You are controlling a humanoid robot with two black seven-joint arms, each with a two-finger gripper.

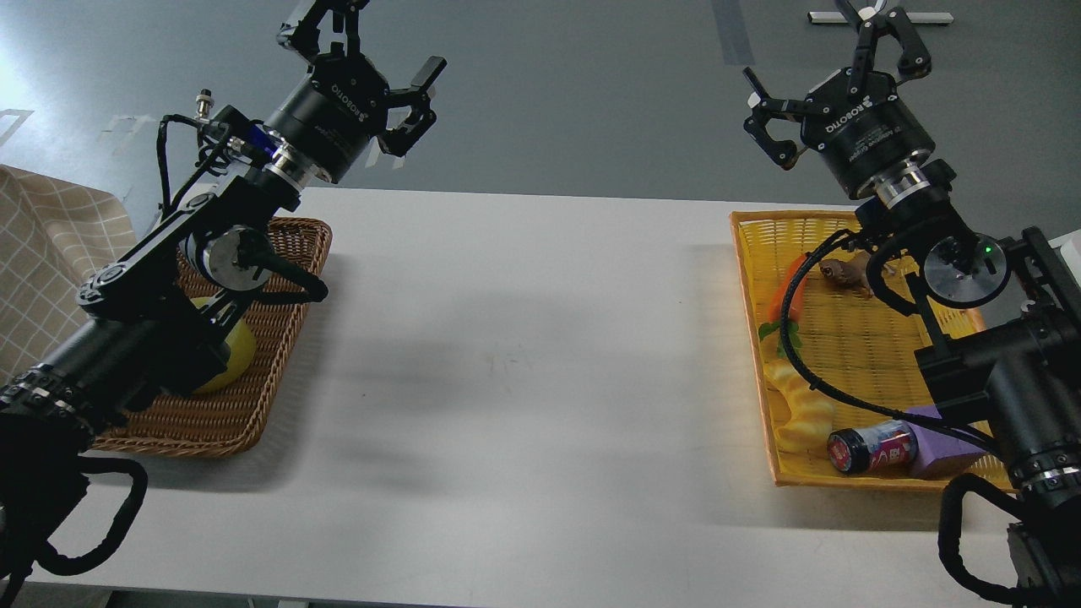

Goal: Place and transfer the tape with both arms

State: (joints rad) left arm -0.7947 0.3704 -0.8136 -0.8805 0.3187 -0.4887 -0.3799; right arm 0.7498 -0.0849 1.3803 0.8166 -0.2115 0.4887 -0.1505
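While both black jointed arms hang raised above the long white counter (524,355), neither tool has hold of anything. Left tool (372,51): fingers spread wide apart, empty, up over the counter's far edge, above the far end of the brown woven wicker tray (253,405). Right tool (832,72): fingers likewise splayed wide, empty, up beyond the far end of the yellow woven plastic basket (844,338).

Brown tray sits at counter's left side. Inside it, a rounded pale-yellow item (226,363) shows partly from under the left arm; most of it is hidden, so can't tell for sure if it's the roll of yellow tape, tho nothing else in view fits. Rest of tray interior is blocked by the arm.

Yellow basket sits at counter's right side, w/ several things in it: an orange carrot-like toy w/ green leaves (781,300) along the left wall; a small brown lumpy object (840,272) near the far end; a pale-yellow ridged croissant-like bread toy (798,409) by the left wall, nearer; a dark can w/ red label (870,447) lying on its side at the near edge; a purple block (950,456) just beside the can, partly behind the right arm.

A beige checked cloth (46,245) lies at far left, next to the brown tray. Middle of counter lies between the two containers, which are well apart.
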